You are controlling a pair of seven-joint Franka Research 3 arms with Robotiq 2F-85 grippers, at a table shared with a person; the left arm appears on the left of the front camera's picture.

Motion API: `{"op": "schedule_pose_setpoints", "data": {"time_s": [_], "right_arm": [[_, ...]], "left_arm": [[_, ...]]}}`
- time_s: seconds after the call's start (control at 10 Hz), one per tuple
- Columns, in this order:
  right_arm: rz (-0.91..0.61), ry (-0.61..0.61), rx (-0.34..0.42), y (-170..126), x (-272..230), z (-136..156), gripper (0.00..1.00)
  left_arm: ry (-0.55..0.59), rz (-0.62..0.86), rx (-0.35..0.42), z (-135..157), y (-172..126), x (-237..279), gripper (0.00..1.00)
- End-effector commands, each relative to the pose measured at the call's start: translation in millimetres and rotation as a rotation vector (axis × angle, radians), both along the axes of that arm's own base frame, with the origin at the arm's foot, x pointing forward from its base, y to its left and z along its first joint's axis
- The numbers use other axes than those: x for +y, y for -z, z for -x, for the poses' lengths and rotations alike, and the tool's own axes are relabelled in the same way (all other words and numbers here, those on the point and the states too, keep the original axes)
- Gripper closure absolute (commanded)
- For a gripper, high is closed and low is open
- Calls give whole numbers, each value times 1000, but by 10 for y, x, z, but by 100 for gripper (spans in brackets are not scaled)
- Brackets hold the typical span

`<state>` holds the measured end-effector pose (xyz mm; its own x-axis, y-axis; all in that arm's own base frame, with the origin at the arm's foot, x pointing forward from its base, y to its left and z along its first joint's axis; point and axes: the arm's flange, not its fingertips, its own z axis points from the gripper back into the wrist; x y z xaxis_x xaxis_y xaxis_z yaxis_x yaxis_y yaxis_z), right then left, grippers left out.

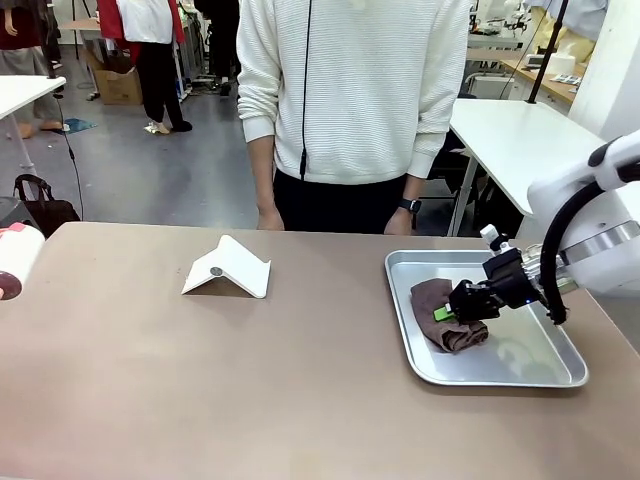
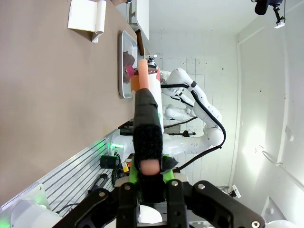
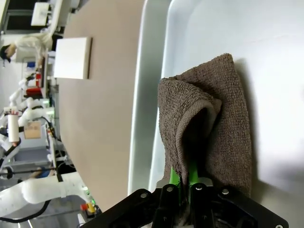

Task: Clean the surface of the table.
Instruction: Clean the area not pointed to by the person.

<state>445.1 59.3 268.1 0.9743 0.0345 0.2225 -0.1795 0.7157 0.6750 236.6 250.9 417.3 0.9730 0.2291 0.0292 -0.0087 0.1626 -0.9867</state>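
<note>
The right gripper (image 1: 452,312) is closed on a fold of the brown cloth (image 1: 455,336) lying in the tray (image 1: 500,381), which sits on the table (image 1: 250,380). The left gripper (image 2: 149,179), well away from the tray, clamps a black-wrapped cylinder (image 2: 145,118). This looks like the pickup step: next the cloth must clear the tray rim and come down on bare table beside the tray.

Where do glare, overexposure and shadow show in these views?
Front view: the metal tray mirrors light in pale patches. Left wrist view: the white wall is blown out around a bright spot, the table standing sideways. Right wrist view: the brown cloth throws a soft shadow on the tray's washed-out floor.
</note>
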Motion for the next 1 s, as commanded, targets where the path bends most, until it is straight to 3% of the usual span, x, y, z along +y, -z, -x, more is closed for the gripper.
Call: {"op": "schedule_pose_setpoints", "data": {"time_s": [0.0, 0.3, 0.9], "right_arm": [[-12, -30, 21, 47, 203, 2, 93], [14, -45, 19, 53, 251, -10, 93], [-28, 202, 22, -254, -870, -14, 93]], "left_arm": [[-13, 13, 5, -9, -46, -9, 78], [-13, 13, 5, -9, -46, -9, 78], [-13, 13, 5, -9, -46, -9, 78]]}}
